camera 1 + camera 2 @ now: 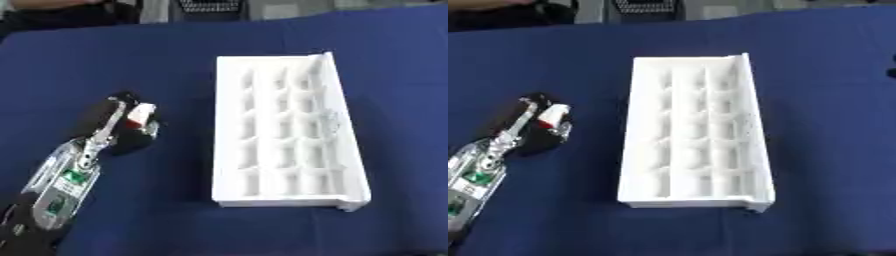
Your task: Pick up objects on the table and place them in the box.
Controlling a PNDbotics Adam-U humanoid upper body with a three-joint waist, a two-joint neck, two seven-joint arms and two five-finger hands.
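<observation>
A small red-and-white object (140, 114) is gripped in the curled fingers of the left hand (122, 122) above the blue tabletop (175, 210), the pick-up step apparently done, and carriage rightwards to a compartment of the white box (284, 132) is called for next.

Matt white foam-like box (284, 131) on matt blue cloth (175, 60); black-and-silver metal-looking left hand (118, 125)

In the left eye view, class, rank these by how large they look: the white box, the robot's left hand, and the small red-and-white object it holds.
1. White box, clearly largest.
2. Left hand, though nearer the camera.
3. Red-and-white object, smallest.
</observation>
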